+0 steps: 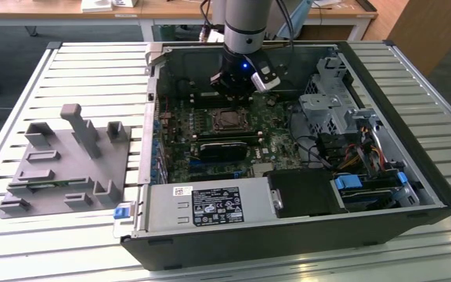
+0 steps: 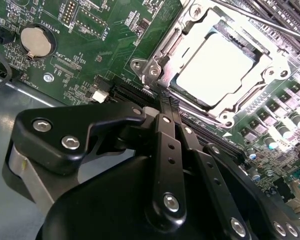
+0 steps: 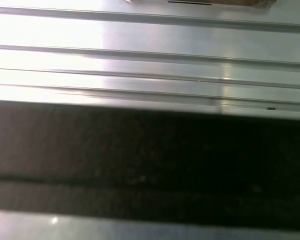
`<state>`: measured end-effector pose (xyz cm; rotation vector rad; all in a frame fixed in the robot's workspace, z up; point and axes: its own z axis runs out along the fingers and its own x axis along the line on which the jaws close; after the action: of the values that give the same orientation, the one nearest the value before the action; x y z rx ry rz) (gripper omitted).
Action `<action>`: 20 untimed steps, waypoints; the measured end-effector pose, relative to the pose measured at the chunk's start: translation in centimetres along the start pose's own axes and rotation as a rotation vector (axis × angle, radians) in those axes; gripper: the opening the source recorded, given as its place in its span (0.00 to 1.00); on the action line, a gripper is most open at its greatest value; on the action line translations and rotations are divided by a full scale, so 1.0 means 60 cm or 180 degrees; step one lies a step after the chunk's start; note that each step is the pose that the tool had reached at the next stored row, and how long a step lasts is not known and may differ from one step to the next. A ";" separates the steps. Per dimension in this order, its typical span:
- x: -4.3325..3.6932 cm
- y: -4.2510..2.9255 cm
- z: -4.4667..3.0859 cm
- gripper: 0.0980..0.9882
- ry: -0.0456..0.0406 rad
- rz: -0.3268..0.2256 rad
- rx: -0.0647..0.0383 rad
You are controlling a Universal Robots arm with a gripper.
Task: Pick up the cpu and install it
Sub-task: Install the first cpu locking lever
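The cpu (image 2: pixel 215 65) lies flat in its socket (image 2: pixel 225 107) on the motherboard (image 2: pixel 90 45), inside the open case (image 1: pixel 413 194) that rests on the slatted desk (image 1: pixel 69 70); the socket's metal frame surrounds it, which suggests placement is done. The hand (image 2: pixel 166 102) hangs just beside the socket's edge, fingers pressed together and holding nothing, probably to clear the seated chip. In the exterior view the arm (image 1: pixel 245 23) stands upright over the case's far half, with the hand (image 1: pixel 234 88) above the board. Nearby obstructions: a thin latch rod (image 2: pixel 260 20) crossing beyond the socket, a coin battery (image 2: pixel 36 41), the drive cage (image 1: pixel 327 106) and cable bundle (image 1: pixel 351 155). A grey parts fixture (image 1: pixel 61 164) sits well apart toward the desk's edge at the exterior view's left.
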<state>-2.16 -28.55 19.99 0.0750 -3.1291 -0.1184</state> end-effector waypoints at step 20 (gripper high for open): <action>-0.001 0.002 -0.001 0.01 0.0003 0.0001 0.0050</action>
<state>-2.13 -28.43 20.03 0.0748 -3.1295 -0.0939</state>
